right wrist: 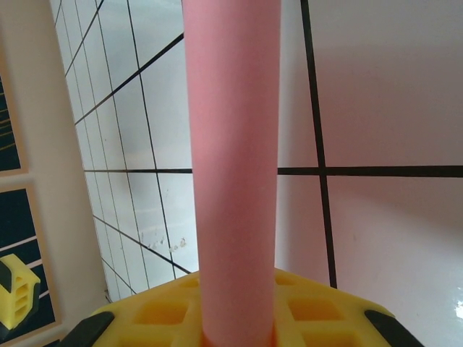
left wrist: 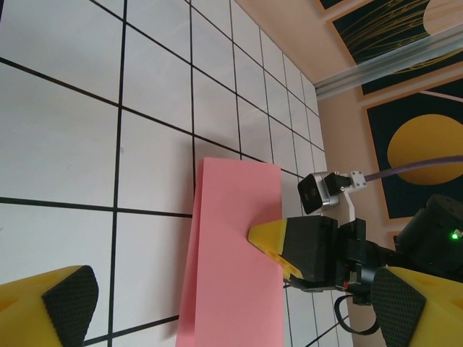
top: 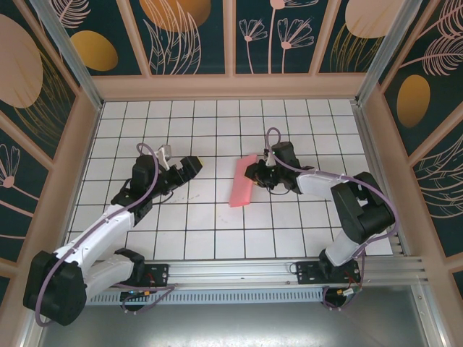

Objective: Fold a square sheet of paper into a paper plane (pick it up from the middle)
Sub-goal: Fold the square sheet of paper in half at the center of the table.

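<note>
Pink folded sheet of paper (top: 242, 184) sits at mid-worktop (top: 202, 238) in the top view, with the right pincer (top: 253, 173) clamped on its right edge. The left pincer (top: 192, 166) is fully spread, empty, nearby. Left wrist view: a yellow right finger (left wrist: 269, 237) overlaps the sheet. Right wrist view: the sheet runs edge-on from the closed fingers (right wrist: 159, 314).

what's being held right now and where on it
The right gripper pinches the folded pink paper at one long edge, about midway along. The left gripper is open and holds nothing.

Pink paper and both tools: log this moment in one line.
paper: narrow strip | right tool: gripping paper | left tool: open, apart
</note>
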Available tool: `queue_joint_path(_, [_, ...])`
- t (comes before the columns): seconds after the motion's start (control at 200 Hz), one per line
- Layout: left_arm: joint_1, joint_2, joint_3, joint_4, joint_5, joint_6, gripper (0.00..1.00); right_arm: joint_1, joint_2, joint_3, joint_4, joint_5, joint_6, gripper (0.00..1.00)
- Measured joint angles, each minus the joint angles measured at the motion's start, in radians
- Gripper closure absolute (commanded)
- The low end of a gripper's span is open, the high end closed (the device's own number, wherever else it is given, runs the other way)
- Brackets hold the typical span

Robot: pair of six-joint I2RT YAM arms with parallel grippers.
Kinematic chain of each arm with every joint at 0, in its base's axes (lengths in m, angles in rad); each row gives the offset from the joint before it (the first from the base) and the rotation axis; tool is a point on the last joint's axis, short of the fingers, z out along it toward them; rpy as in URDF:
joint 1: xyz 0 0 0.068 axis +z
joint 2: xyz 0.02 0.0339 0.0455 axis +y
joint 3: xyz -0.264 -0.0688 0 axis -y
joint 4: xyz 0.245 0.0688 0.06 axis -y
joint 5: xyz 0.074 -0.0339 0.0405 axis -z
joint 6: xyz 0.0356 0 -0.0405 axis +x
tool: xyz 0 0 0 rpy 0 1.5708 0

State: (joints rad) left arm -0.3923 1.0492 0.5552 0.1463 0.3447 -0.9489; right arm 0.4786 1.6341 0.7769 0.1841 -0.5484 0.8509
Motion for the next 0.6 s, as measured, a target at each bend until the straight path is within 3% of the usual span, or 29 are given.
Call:
queue_joint_path(0.38, [0.000, 0.101, -0.002, 0.087, -0.001, -0.069, 0.01, -0.002, 0.007, 0.004, 0.016, -0.063, -0.003, 0.76])
queue_joint_path(0.6, [0.000, 0.121, -0.002, 0.089, 0.002, -0.067, 0.01, -0.002, 0.037, 0.066, 0.006, -0.040, -0.003, 0.74])
